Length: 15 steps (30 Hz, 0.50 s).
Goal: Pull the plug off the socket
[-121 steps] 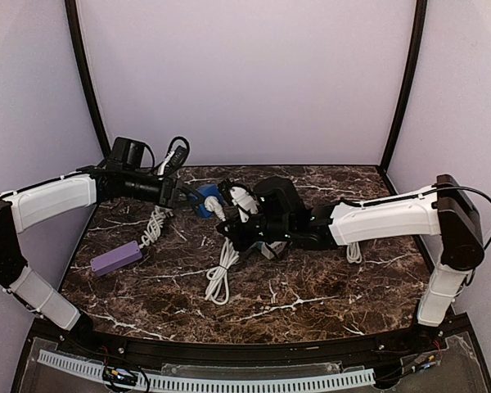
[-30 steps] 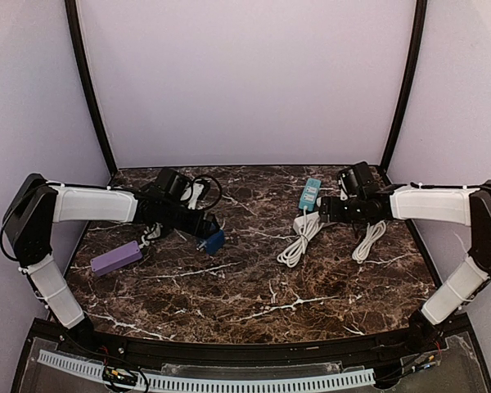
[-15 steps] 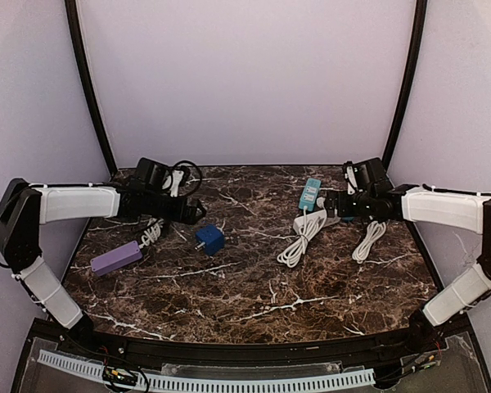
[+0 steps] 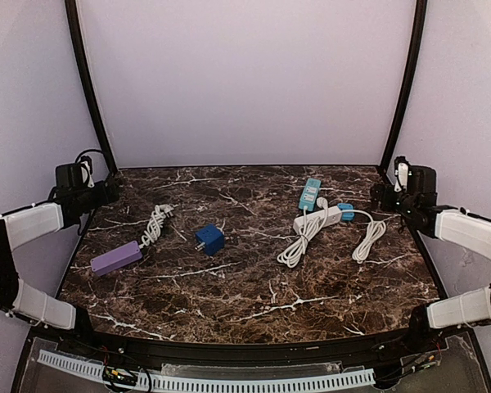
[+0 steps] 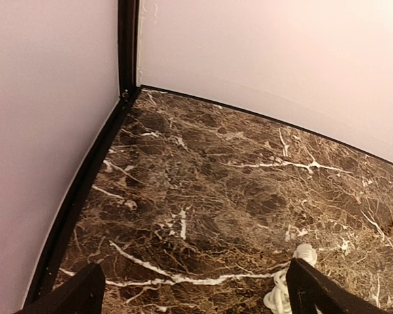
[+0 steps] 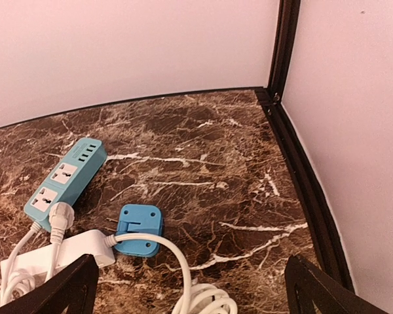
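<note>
The socket (image 4: 210, 240), a small bright blue cube, sits alone on the marble left of centre, with nothing plugged into it. The white cord (image 4: 299, 237) lies coiled right of centre, well apart from the cube. Its white plug (image 6: 59, 216) rests at the near end of the teal power strip (image 6: 65, 176); I cannot tell whether it is pushed in. My left gripper (image 4: 106, 190) is pulled back at the far left edge, open and empty (image 5: 200, 294). By the right wall, my right gripper (image 4: 386, 196) also stands open and empty (image 6: 193, 288).
A purple power strip (image 4: 116, 258) and a white coiled cord (image 4: 155, 223) lie at the left. A white block (image 4: 321, 218), a small light-blue flat adapter (image 6: 139, 229) and another white cord (image 4: 368, 237) lie at the right. Black frame posts stand in both back corners.
The left gripper let go of the blue socket and drew back to the left edge. The right gripper withdrew from the white cord to the right wall. Both opened wide.
</note>
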{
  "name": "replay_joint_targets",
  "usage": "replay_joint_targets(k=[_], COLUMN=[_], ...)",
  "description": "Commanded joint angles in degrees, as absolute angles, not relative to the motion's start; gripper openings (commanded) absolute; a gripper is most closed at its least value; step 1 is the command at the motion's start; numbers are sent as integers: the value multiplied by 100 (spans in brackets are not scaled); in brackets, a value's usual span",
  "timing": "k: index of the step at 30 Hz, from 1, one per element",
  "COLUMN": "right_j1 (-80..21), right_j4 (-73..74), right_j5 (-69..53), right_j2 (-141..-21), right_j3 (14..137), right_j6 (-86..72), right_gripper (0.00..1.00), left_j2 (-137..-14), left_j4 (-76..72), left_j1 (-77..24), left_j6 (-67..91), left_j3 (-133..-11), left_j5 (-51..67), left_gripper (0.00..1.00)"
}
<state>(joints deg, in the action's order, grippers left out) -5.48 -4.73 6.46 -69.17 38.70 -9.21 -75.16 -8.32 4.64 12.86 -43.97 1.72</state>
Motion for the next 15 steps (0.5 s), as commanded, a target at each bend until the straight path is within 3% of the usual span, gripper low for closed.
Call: replay_joint_targets(k=[1, 8, 15], right_j1=[-319, -279, -276], right_j4=[-2147, -4569, -4704], right_j5=[635, 1024, 680], right_j2=[-6553, -6622, -7099], right_j3=[3133, 1730, 1696], right_j6=[-498, -42, 125], right_gripper=[99, 99, 99], left_j2=[-7092, -6937, -7438], left_j4=[-1905, -3900, -5081], left_j1=[481, 483, 472], left_j6=[978, 332, 141], left_j3=[-3711, -2472, -1800], left_j5=[-720, -967, -647], left_gripper=[99, 99, 99])
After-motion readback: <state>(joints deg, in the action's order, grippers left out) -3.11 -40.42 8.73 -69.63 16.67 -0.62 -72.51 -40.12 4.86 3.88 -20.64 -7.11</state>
